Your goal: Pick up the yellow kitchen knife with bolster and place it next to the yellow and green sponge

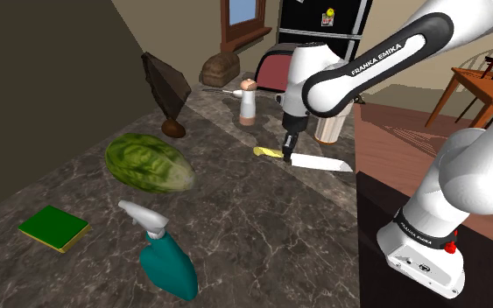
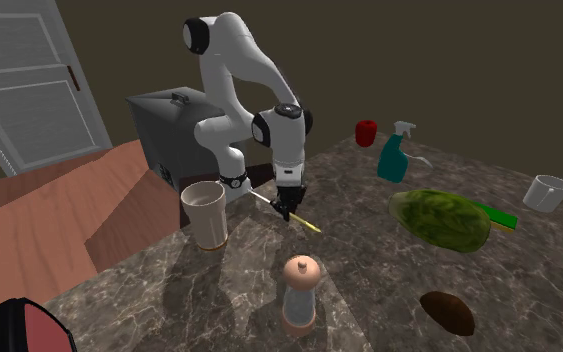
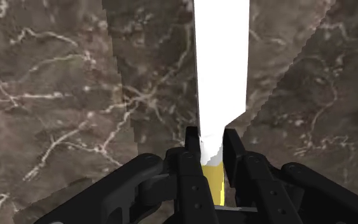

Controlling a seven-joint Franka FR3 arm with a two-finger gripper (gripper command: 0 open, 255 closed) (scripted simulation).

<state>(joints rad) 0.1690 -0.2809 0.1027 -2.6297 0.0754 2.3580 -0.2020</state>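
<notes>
the black tool (image 2: 286, 208) is pointing down at the marbled worktop (image 2: 369, 280), clasping a yellow-handled knife (image 2: 307, 224) just beside a beige cup (image 2: 205, 214); a pepper mill (image 2: 299, 293) is standing nearer the camera, the green sponge (image 2: 502, 217) lying well apart.

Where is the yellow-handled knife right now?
Right of centre in the shoulder view, the knife is clasped in the gripper at the marble counter, beside the beige cup.

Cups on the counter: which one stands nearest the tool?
The tall beige cup, just beside the tool gripping the knife; the small red cup and the white cup stand farther off.
</notes>
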